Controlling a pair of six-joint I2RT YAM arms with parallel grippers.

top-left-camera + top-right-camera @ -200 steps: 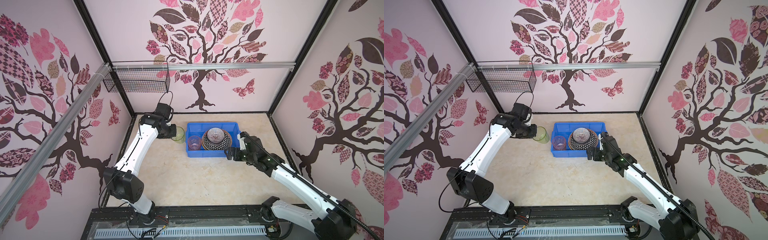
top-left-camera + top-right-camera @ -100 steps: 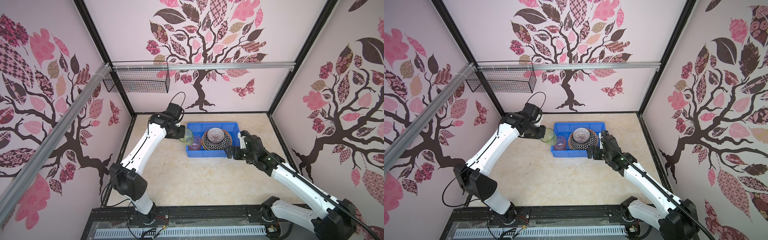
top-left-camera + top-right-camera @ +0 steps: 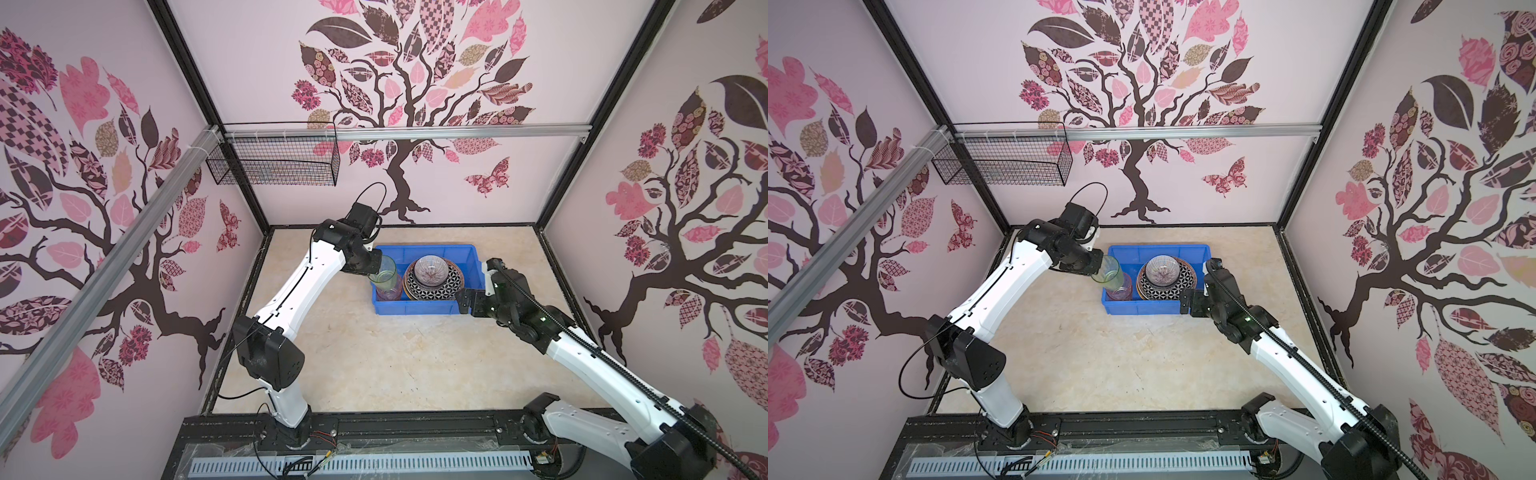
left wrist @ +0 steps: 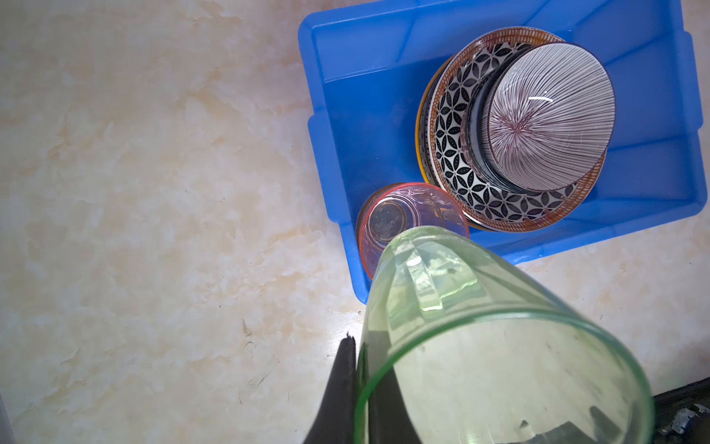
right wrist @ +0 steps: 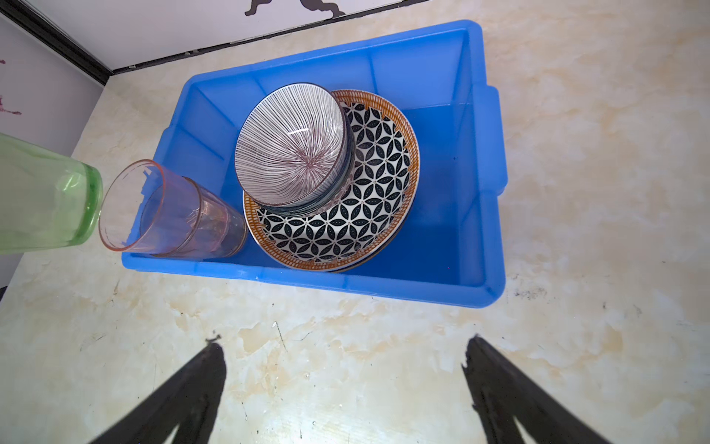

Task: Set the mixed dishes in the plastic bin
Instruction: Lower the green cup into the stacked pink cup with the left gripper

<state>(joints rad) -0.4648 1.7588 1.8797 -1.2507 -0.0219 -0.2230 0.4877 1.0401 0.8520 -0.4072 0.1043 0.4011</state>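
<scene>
The blue plastic bin (image 3: 428,248) (image 3: 1158,248) (image 5: 480,173) (image 4: 365,77) sits at the back middle of the table. Inside it a striped bowl (image 3: 431,270) (image 5: 292,150) rests on a geometric plate (image 3: 436,292) (image 5: 369,192), which tops a stack. A pink tumbler (image 3: 388,294) (image 4: 399,219) (image 5: 173,211) stands in the bin's front left corner. My left gripper (image 3: 371,266) (image 4: 357,346) is shut on the rim of a green tumbler (image 3: 384,272) (image 3: 1111,274) (image 4: 461,326), tilted just above the pink one. My right gripper (image 3: 467,301) (image 5: 342,346) is open and holds nothing, near the bin's front right corner.
A black wire basket (image 3: 274,166) hangs from the metal rail on the back wall, above and left of the bin. Patterned walls close in the table on three sides. Bare marble tabletop (image 3: 395,357) lies in front of the bin.
My left arm has carried the green tumbler rightward, from the table left of the bin to above the pink tumbler at the bin's left end. The right arm has moved only slightly.
</scene>
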